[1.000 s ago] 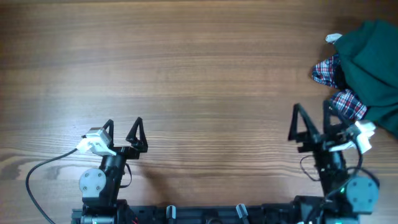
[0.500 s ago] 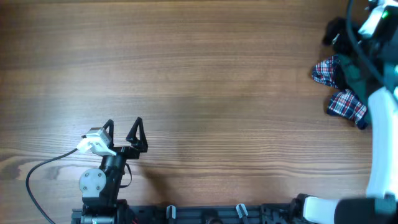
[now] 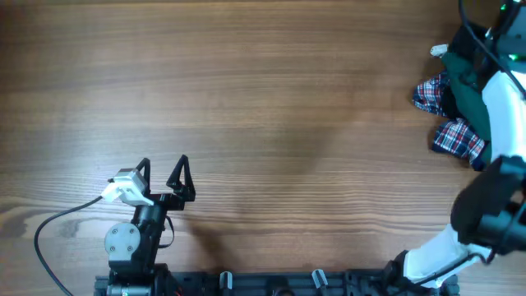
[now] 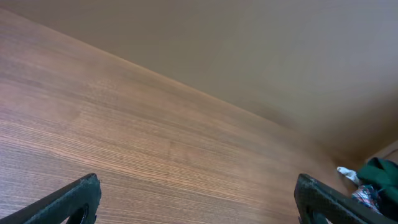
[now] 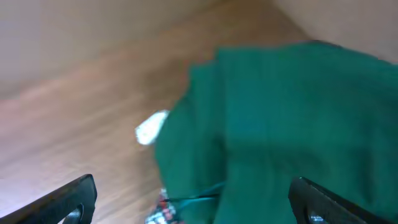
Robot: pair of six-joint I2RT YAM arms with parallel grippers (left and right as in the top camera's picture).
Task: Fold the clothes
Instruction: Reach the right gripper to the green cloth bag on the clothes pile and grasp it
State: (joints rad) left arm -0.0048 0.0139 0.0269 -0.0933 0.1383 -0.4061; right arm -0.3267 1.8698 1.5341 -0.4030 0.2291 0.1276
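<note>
Wood-grain table (image 3: 271, 99), dark green garment (image 3: 467, 92) bunched at its far right edge over a plaid shirt (image 3: 456, 136), right gripper (image 5: 193, 182) above the green cloth with jaws spread wide, left gripper (image 3: 163, 160) near the front-left edge, jaws likewise apart.

We are finding no writing that can be read.
We are making out no letters, numbers or brand marks in any view; the small white scrap (image 3: 440, 50) beside the green garment (image 3: 467, 86) is showing too blurred to tell whether it carries print.
</note>
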